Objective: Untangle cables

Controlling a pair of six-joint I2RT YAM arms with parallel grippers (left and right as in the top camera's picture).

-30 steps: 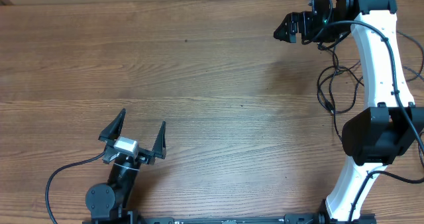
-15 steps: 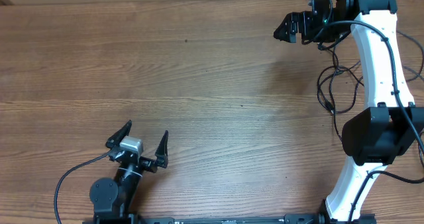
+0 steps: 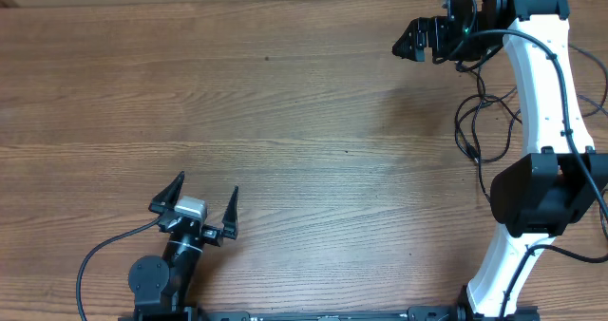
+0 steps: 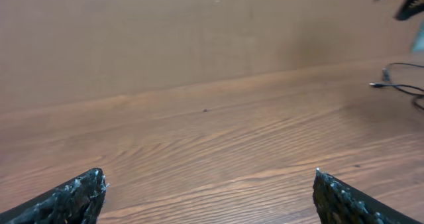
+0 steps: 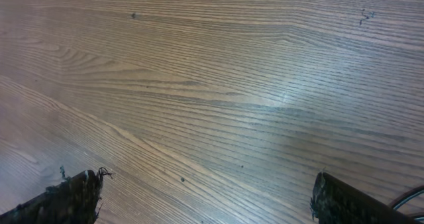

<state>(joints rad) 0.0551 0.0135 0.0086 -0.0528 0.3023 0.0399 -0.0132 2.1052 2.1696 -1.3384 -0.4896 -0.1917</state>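
The cables [image 3: 459,122], thin, limp black cords in loose loops, lie by the right edge of the smooth wood-grain desk [image 3: 285,103], partly under the right arm. The left fingers [image 3: 232,212] and right fingers [image 3: 413,38] are spread wide and grasp nothing. Best to pinch one cord near its plug and draw it slowly clear.

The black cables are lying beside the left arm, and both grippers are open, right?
No, the cables lie beside the right arm, not the left; the overhead view shows it. The left gripper and right gripper are both open.
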